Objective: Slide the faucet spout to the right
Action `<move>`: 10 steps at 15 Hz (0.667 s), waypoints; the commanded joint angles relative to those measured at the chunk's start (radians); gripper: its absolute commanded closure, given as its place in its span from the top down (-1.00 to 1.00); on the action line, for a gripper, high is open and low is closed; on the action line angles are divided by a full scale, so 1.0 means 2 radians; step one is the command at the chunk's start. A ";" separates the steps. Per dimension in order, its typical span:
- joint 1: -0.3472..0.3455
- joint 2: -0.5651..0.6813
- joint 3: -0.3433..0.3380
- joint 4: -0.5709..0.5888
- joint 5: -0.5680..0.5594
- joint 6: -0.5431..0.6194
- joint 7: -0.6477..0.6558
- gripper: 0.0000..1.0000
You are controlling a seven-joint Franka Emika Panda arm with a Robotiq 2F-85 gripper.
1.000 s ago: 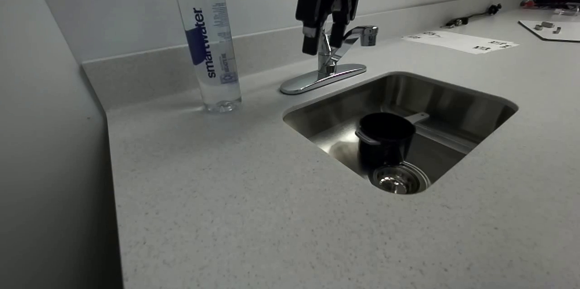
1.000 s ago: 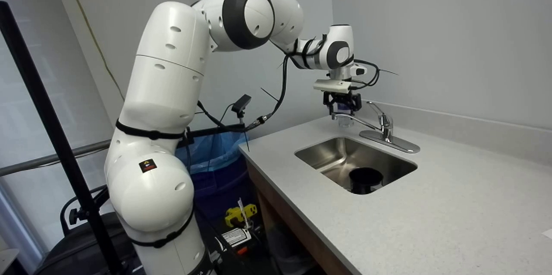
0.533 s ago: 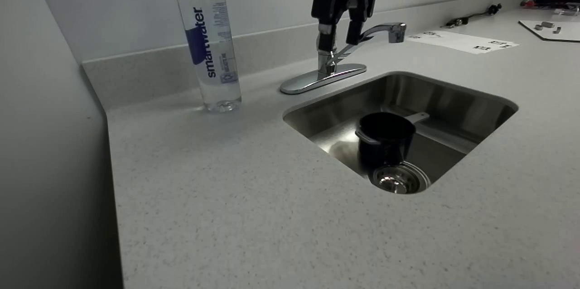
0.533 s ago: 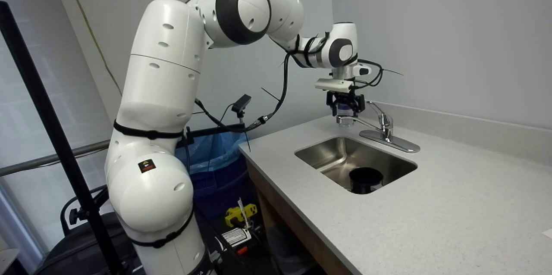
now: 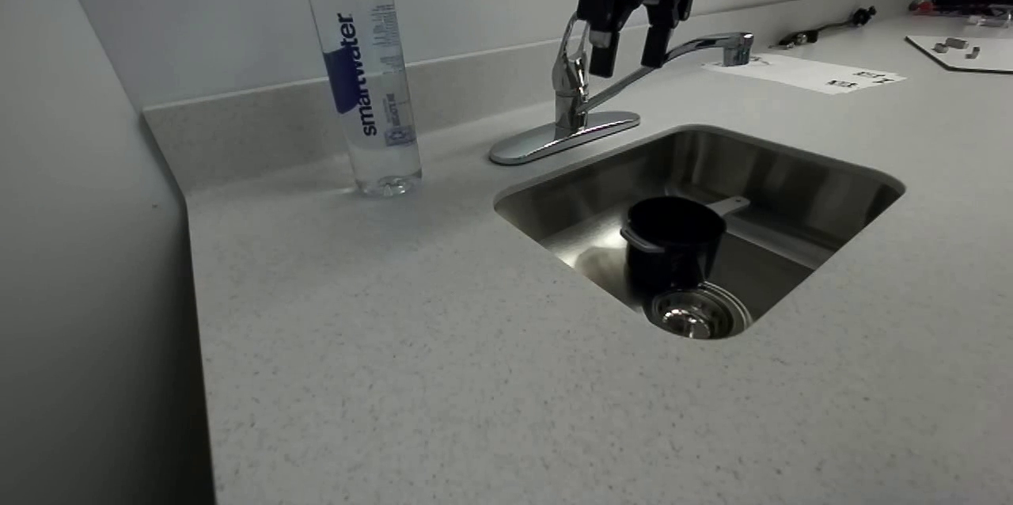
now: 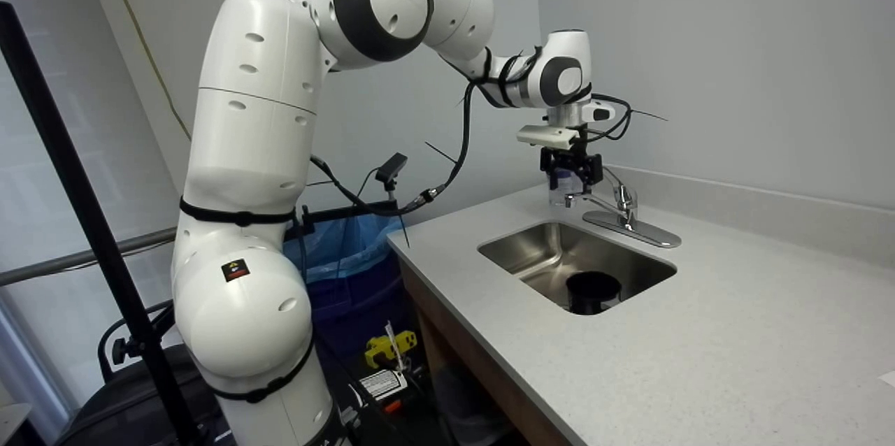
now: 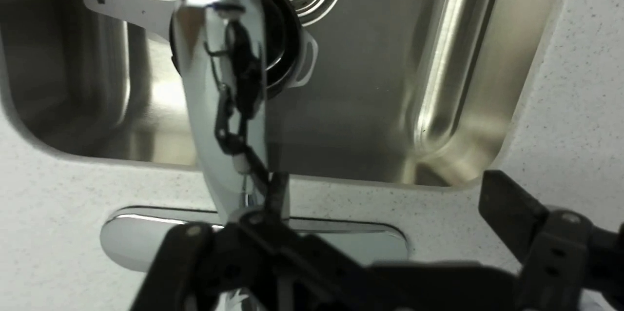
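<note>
The faucet spout is a thin arched chrome tube on a short upright faucet body with a flat base plate. Its tip points toward the right of that exterior view; the spout also shows in another exterior view. In the wrist view the spout runs over the sink, left of the fingers. My gripper is open, fingers pointing down at the spout. In the wrist view the gripper's left finger is against or very close to the spout's side; nothing is between the fingers.
The sink holds a black pot with a pale handle, by the drain. A water bottle stands left of the faucet. The lever handle rises close to the gripper. White paper lies farther along the counter.
In both exterior views my gripper has moved right, and the spout's tip has swung to the right along with it. The faucet base, bottle and pot have stayed put.
</note>
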 commanded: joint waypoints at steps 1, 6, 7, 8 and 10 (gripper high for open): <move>-0.011 -0.034 -0.011 -0.031 -0.004 -0.021 0.021 1.00; -0.012 -0.038 -0.027 -0.050 -0.026 -0.005 0.047 1.00; -0.014 -0.034 -0.030 -0.049 -0.025 -0.007 0.050 1.00; -0.015 -0.031 -0.033 -0.050 -0.026 -0.005 0.053 1.00; -0.017 -0.024 -0.041 -0.047 -0.027 -0.003 0.063 1.00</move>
